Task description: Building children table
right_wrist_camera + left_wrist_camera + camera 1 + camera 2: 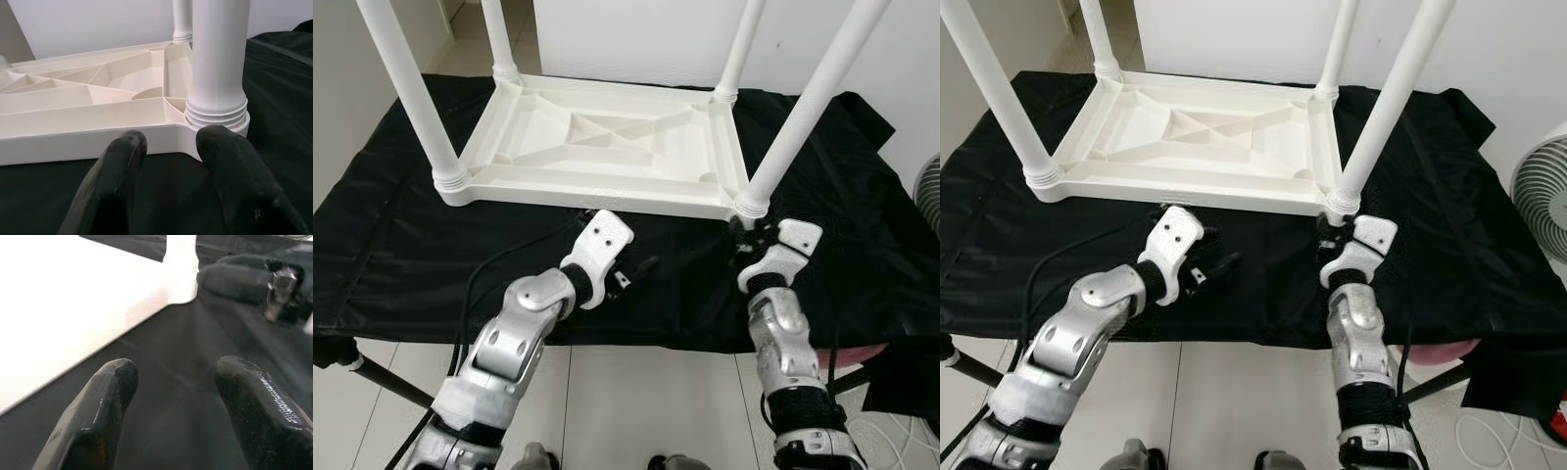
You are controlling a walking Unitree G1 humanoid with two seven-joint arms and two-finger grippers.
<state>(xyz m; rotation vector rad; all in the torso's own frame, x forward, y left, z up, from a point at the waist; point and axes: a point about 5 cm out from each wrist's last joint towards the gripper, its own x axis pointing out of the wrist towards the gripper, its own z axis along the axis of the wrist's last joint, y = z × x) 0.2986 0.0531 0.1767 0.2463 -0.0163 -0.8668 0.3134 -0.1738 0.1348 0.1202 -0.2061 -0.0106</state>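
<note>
white plastic children's table top (607, 147) lies upside down, ribbed underside up, on a black cloth-covered work surface (401, 245), upper centre of the left eye view. 4 white round plastic legs stand up from its corners; the front right leg (808, 108) rises from the corner at right of centre, the front left leg (411, 98) from the corner at left.

left gripper (171, 401): fingers parted, nothing between them, low over the cloth just in front of the top's front edge, centre of the left eye view. left fingers (98, 411) apart from the table.

right gripper (168, 147): fingers parted, holding nothing, tips just beside the threaded base of the front right leg; cannot tell if touching.

white fan (1542, 196) at right edge of the right eye view.
</note>
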